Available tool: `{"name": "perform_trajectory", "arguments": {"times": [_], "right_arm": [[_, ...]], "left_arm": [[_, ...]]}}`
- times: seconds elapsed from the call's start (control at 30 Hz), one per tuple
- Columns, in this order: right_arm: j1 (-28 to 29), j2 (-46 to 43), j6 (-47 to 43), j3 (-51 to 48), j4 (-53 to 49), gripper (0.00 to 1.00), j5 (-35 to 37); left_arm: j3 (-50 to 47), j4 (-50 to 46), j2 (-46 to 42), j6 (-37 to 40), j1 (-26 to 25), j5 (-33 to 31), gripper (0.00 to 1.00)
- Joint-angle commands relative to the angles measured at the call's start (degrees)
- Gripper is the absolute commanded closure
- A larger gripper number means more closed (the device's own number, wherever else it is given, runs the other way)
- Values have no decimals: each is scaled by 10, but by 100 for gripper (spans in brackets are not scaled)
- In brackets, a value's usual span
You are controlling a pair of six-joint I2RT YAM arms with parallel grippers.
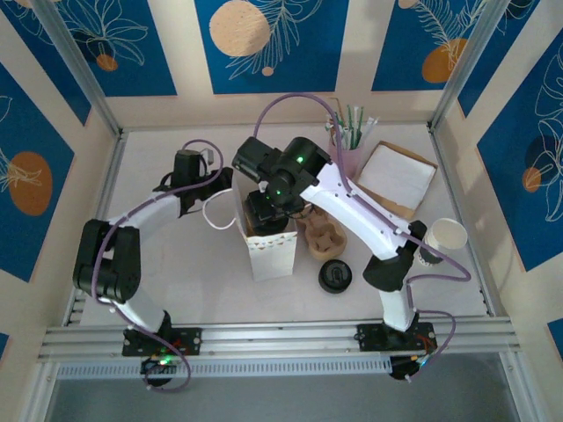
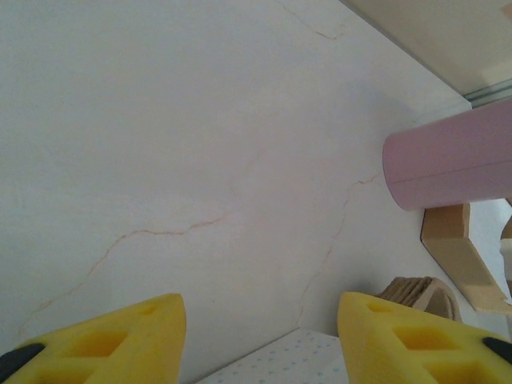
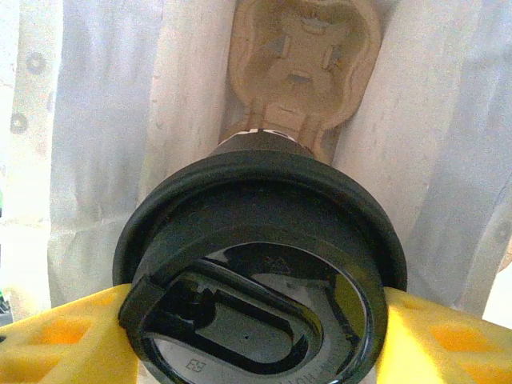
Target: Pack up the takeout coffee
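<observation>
right claw [image 3: 256, 340] grips upright black-lidded paper coffee cup [image 3: 256, 240] | brown pulp carrier [image 3: 300, 56] directly below, inside white paper bag [image 3: 104, 120] | left claw [image 2: 260, 336] open

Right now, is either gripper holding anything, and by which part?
The right gripper clamps the takeout coffee by the rim of its black lid, over the open paper bag. The left gripper is open and empty.
</observation>
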Motion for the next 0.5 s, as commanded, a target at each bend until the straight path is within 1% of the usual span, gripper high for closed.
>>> {"name": "perform_trajectory", "arguments": {"times": [0.0,0.33,0.47], "right_arm": [[-3,-27,-5,-11,-90,43,-19],[4,-47,-16,-33,-90,43,-56],[5,-57,-16,-47,-90,43,-65]], "left_arm": [[-11,-15,-32,20,-11,-5,47],[-56,-36,-98,24,-16,-25,47],[-62,-49,-107,33,-16,-39,47]]}}
